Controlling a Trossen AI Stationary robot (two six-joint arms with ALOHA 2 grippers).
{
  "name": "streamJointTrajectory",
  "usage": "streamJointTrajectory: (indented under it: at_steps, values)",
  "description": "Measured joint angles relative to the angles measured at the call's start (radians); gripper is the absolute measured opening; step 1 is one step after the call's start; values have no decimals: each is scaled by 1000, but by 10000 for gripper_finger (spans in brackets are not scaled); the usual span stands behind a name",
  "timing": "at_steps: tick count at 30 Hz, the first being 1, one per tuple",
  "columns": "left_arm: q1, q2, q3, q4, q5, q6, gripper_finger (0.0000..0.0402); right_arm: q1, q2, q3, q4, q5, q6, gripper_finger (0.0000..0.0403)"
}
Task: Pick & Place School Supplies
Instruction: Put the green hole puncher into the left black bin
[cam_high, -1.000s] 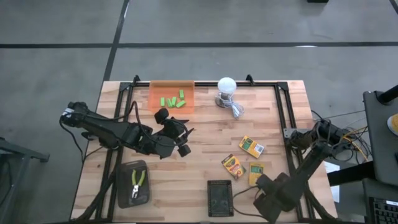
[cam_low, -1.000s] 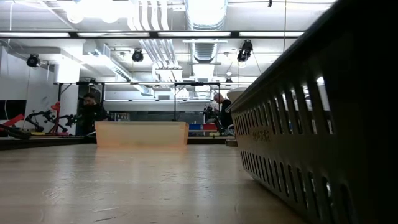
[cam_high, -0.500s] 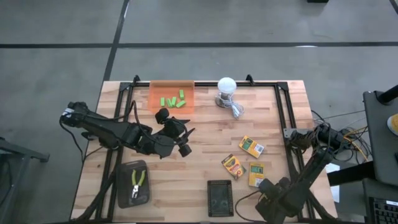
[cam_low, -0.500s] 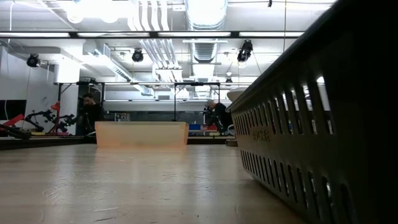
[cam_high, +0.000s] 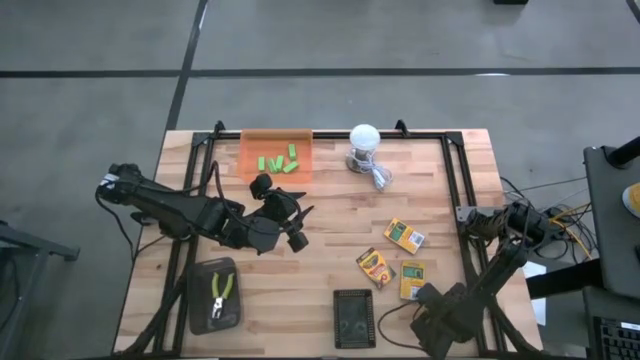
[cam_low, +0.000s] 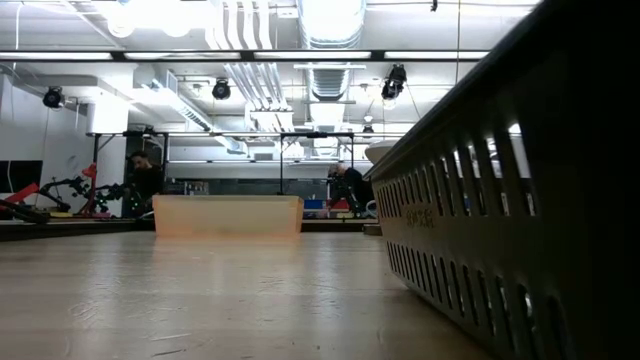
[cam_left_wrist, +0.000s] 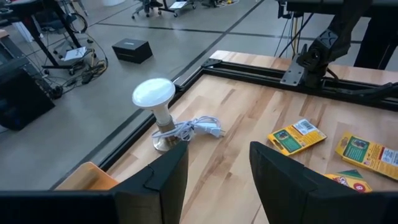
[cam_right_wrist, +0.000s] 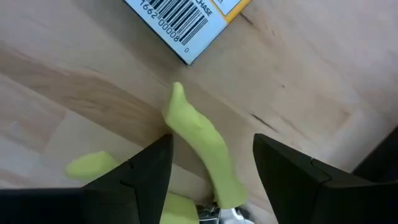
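Three crayon boxes (cam_high: 404, 235), (cam_high: 373, 265), (cam_high: 411, 280) lie flat on the table's right half. My right gripper (cam_right_wrist: 211, 149) points down near the front edge, open. Its fingers stand on either side of one yellow-green handle (cam_right_wrist: 200, 142) of a plier-like tool lying on the wood beside a crayon box's barcode corner (cam_right_wrist: 180, 22). I cannot tell whether they touch it. My right arm (cam_high: 440, 318) hides this tool in the high view. Another plier tool (cam_high: 221, 291) lies in a black tray (cam_high: 200, 320). Green blocks (cam_high: 279, 160) lie in an orange tray (cam_high: 250, 148). My left gripper (cam_left_wrist: 217, 158) hovers open at mid-table.
A white bulb (cam_high: 364, 138) with a coiled cable stands on its base at the far edge. A black slotted basket (cam_high: 353, 318) stands at the front edge; its wall (cam_low: 500, 250) fills the low view's right side. Black rails (cam_high: 455, 180) run along the table's sides.
My right gripper has sunk toward the table near the front right, by the crayon boxes, staying open. My left arm has kept still.
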Motion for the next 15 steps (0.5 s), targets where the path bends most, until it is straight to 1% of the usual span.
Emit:
streamJointTrajectory:
  at_steps: [4,7,10,15]
  values:
    - [0,0,0,1,3,0,177,0,0,-5,20,-1,4,217]
    - [0,0,0,1,4,0,177,0,1,2,20,1,5,201]
    - [0,0,0,1,4,0,177,1,2,7,26,14,4,170]
    - [0,0,0,1,4,0,177,1,3,8,41,16,0,103]
